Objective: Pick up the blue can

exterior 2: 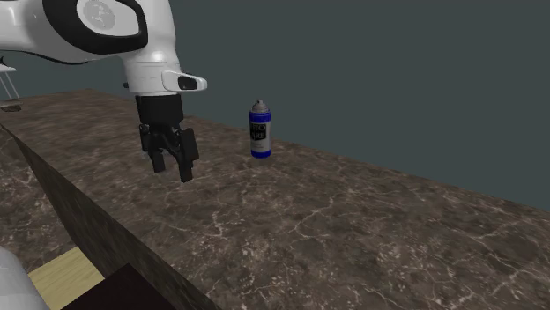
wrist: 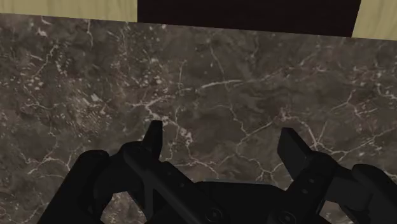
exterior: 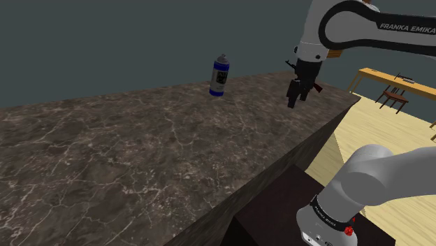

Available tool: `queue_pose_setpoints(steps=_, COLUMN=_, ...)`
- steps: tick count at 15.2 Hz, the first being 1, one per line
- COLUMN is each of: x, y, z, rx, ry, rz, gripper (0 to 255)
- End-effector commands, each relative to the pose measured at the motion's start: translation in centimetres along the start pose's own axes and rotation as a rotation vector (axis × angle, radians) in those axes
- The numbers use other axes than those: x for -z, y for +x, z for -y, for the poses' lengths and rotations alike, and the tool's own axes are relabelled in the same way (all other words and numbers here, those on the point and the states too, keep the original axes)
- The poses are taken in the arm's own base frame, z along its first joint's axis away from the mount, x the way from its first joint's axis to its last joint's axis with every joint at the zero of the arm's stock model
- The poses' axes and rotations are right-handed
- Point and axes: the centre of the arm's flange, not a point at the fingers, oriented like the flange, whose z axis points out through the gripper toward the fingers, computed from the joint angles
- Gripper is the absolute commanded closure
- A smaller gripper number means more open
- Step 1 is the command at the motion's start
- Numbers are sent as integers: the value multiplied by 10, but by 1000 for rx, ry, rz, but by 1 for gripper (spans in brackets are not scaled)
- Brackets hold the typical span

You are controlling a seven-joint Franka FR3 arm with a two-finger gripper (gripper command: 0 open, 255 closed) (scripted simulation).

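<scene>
**Operator:** Report hand status.

**Technician:** The hand (wrist: 221,131) is released. Its two black fingers (wrist: 154,130) stand well apart, and only table surface shows between them. It hangs above the table (exterior: 140,154) without touching it, fingers pointing down, close to the edge that faces the stand (exterior: 279,210).

**Operator:** Describe the table.

**Technician:** Dark brown stone pattern with pale veins. In the wrist view, the dark stand top and strips of pale wooden floor (wrist: 63,7) lie past its edge.

**Operator:** Location of the blue can?

**Technician:** The blue can (exterior: 220,75) stands upright on the table near the far edge, against a plain grey-green wall (exterior: 105,42). It has a blue body, a grey cap and a white label with dark print. In the shoulder view it is to the left of the hand (exterior: 298,98). In the second exterior view the can (exterior 2: 259,130) is to the right of the hand (exterior 2: 174,170). The two are apart, with bare table between them.

**Operator:** Arm?

**Technician:** The white arm (exterior: 377,28), lettered FRANKA EMIKA, reaches in from the shoulder view's upper right.
</scene>
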Motion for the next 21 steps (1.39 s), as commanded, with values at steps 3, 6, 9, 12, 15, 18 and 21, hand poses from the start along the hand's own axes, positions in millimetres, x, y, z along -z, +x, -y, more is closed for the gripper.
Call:
queue_pose_setpoints(steps=3, x=-5, y=15, z=0, rx=-7, ry=28, rz=-68, gripper=0)
queue_pose_setpoints(steps=6, x=-11, y=38, z=1, rx=-19, ry=71, rz=-171, gripper=0)
queue_pose_setpoints(steps=9, x=-14, y=61, z=1, rx=-30, ry=114, rz=-274, gripper=0)
queue_pose_setpoints(steps=12, x=-14, y=85, z=2, rx=-41, ry=156, rz=-377, gripper=0)
queue_pose_setpoints(steps=15, x=-13, y=109, z=2, rx=-52, ry=199, rz=-479, gripper=0)
queue_pose_setpoints(steps=18, x=-9, y=132, z=1, rx=-63, ry=241, rz=-582, gripper=0)
queue_pose_setpoints(steps=21, x=-2, y=155, z=0, rx=-74, ry=284, rz=-685, gripper=0)
